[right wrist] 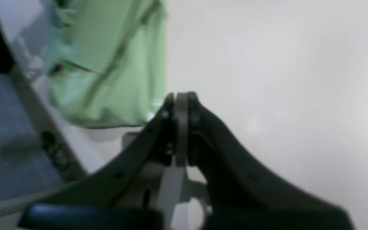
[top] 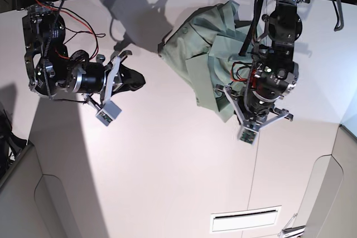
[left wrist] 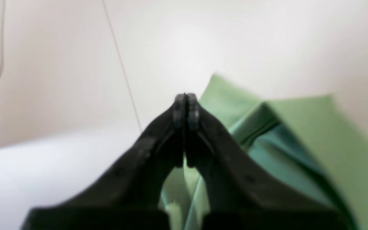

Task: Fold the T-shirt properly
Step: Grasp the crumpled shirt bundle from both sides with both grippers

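You see T-shirt (top: 209, 54) bunched at desk's (top: 167, 154) far side, under left arm. Left gripper (left wrist: 186, 95) closed, pinching nothing visible, fabric just beside it. Right gripper (right wrist: 180, 95) closed, empty, well apart from shirt.

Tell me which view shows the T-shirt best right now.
The base view: the whole crumpled T-shirt lies on the table. Left wrist shows only a blurred folded section; right wrist only another folded section.
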